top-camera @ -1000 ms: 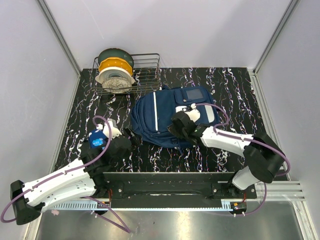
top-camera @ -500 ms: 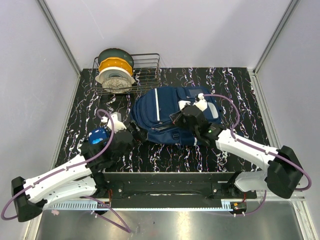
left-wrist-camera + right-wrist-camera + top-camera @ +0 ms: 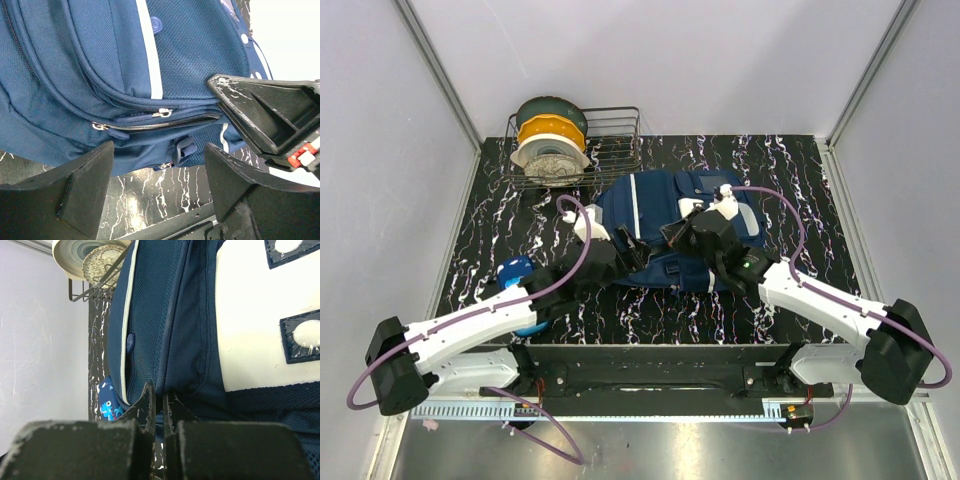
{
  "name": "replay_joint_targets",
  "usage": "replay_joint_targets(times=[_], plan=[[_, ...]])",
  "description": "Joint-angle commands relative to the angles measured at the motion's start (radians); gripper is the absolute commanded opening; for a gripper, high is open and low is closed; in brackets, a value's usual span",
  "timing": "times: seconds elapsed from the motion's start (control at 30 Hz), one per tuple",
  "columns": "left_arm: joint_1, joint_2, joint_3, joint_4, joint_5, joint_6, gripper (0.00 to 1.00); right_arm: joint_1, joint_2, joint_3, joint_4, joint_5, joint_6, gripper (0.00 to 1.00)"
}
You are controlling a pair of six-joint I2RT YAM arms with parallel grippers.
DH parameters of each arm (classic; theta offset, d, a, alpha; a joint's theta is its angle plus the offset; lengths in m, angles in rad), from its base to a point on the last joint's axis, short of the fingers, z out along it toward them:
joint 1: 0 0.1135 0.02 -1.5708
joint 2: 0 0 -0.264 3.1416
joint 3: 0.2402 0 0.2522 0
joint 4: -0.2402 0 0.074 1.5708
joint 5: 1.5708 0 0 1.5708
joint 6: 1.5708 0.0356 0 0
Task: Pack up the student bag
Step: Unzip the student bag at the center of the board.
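Student bag [image 3: 655,205], a large navy blue fabric backpack laid flat on the middle of the black marbled tabletop [image 3: 800,190], is judged soft, floppy and light, best taken by its zip seam [image 3: 165,121], which is faced by the spread left gripper [image 3: 160,150], while the right gripper [image 3: 156,392] is seen pressed together, apparently on a fold of fabric.

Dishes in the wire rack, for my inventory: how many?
4, at the left of the dark wire rack: dark green dish rearmost, yellow and plain white dishes between, white speckled dish nearest; more may hide behind.
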Motion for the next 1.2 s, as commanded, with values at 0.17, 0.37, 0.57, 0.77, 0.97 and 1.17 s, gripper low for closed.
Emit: replay_joint_targets(times=[0.17, 0.37, 0.57, 0.77, 0.97, 1.17], plan=[[-0.035, 0.102, 0.030, -0.045, -0.097, -0.137, 0.63, 0.000, -0.083, 0.089, 0.235, 0.024, -0.052, 0.00], [-0.080, 0.151, 0.076, -0.196, -0.199, -0.280, 0.64, 0.003, -0.086, 0.098, 0.224, 0.033, -0.080, 0.00], [-0.081, 0.211, 0.128, -0.280, -0.278, -0.373, 0.68, 0.032, -0.089, 0.106, 0.224, 0.051, -0.121, 0.00], [-0.080, 0.271, 0.178, -0.369, -0.339, -0.444, 0.65, 0.091, -0.091, 0.114, 0.235, 0.099, -0.166, 0.00], [-0.080, 0.311, 0.185, -0.411, -0.365, -0.498, 0.54, 0.125, -0.097, 0.111, 0.250, 0.127, -0.177, 0.00], [-0.077, 0.312, 0.171, -0.423, -0.377, -0.525, 0.38, 0.128, -0.111, 0.112, 0.244, 0.133, -0.192, 0.00]])
